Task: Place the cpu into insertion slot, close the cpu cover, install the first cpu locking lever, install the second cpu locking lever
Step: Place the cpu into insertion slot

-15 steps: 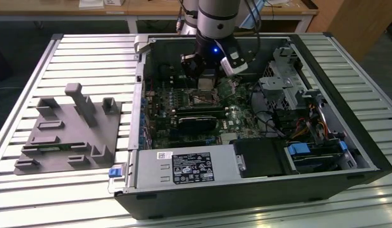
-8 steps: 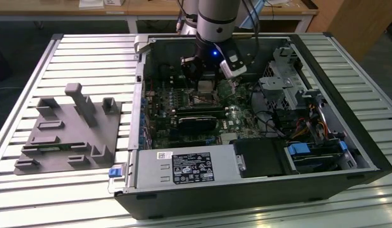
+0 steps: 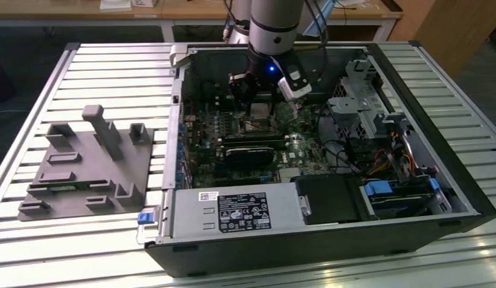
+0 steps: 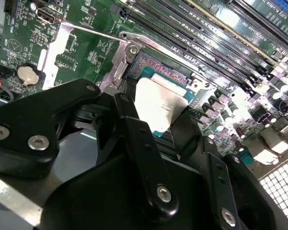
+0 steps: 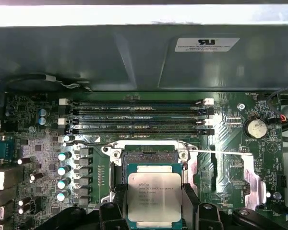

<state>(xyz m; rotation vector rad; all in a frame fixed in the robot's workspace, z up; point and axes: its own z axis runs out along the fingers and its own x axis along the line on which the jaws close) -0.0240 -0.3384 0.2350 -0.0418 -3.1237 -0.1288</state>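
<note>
Black fingers point(image 5: 119, 206) of the gripper point(image 5: 154, 205) are clamped on two opposite edges of the cpu point(image 5: 154, 191), whose silver top faces up in both wrist views. It sits just over the insertion slot point(image 5: 151, 158), whose dark contact field shows past one chip edge, near the long memory slots point(image 5: 134, 115). Seen from the exterior view, the gripper hangs inside the open computer case point(image 3: 232, 243) toward its twelve o'clock end, with a grey fixture plate point(image 3: 87, 162) at the case's nine o'clock.

The tool point(image 5: 154, 191) grips the cpu point(image 5: 154, 202) by two opposite edges over the insertion slot point(image 5: 149, 157).
</note>
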